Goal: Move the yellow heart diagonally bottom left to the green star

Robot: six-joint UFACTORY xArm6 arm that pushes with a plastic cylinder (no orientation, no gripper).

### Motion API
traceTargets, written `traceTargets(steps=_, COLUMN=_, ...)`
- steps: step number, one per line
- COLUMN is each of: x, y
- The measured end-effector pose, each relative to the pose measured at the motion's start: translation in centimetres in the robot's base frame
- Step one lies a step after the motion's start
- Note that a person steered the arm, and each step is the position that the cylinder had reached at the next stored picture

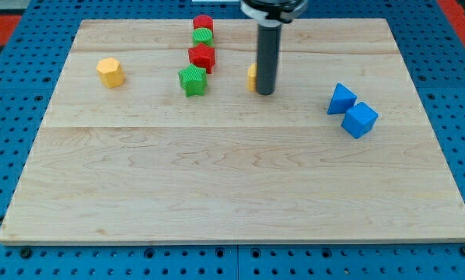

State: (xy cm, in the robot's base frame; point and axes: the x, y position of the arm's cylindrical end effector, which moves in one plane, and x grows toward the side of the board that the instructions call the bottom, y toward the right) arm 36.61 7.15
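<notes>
Centrally, pale wooden board [240, 179] – blue pegboard [15, 101] around, tool tip [265, 93] down

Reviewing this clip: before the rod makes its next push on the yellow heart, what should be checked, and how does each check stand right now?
1. My tip beside the yellow heart, on its right in the view: ok.
2. Heart's full outline visible: not ok, the rod hides most of it.
3. Tip touching heart: cannot tell.
4. Green star lies left of the heart: ok.
5. Spot below-left of the star free: ok.
6. Red block sits close above the star, may get bumped: cannot tell.
</notes>
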Motion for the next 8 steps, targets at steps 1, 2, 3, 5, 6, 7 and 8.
traceTargets(steps=1, x=-2.2, y=2.9)
traceTargets(steps=2, x=-4.9, y=0.1)
traceTargets(steps=3, x=-4.6, y=-2.5)
traceTargets(steps=5, x=-0.2, y=-6.4)
traceTargets(steps=6, x=3.1, y=-5.4)
traceTargets(steps=7, x=5.3, y=-5.2)
traceTargets(steps=8, x=5.3, y=-10.6)
